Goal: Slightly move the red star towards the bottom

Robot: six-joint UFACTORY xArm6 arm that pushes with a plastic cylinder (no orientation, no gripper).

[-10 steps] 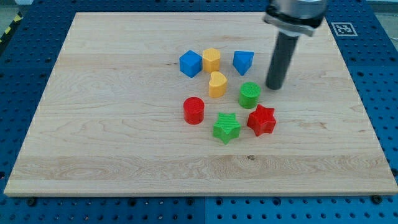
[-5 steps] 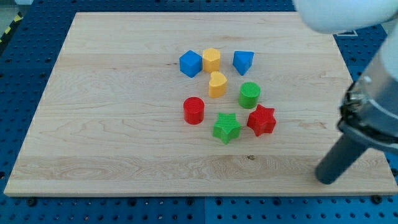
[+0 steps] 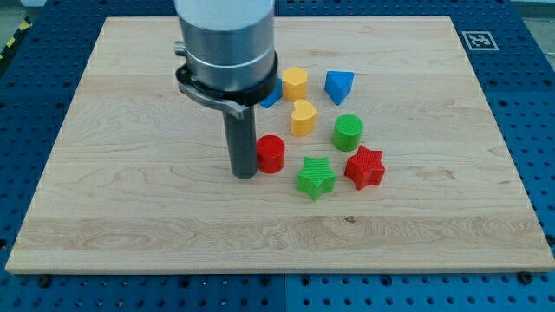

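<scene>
Camera view shows my tip (image 3: 244,174), a plain rod with no claw, just left of the red plastic cylinder (image 3: 271,153); the red plastic star (image 3: 365,167) sits right of the wooden board's (image 3: 130,199) centre, beside the green plastic star (image 3: 316,178).

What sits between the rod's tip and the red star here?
In the camera view, the red cylinder sits right beside my tip, then the green star, before the red star.

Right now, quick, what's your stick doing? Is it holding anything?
My tip: holding nothing, just a plain rod with no jaws. It sits right beside the red cylinder, on its left in the view, well left of the red star.
</scene>
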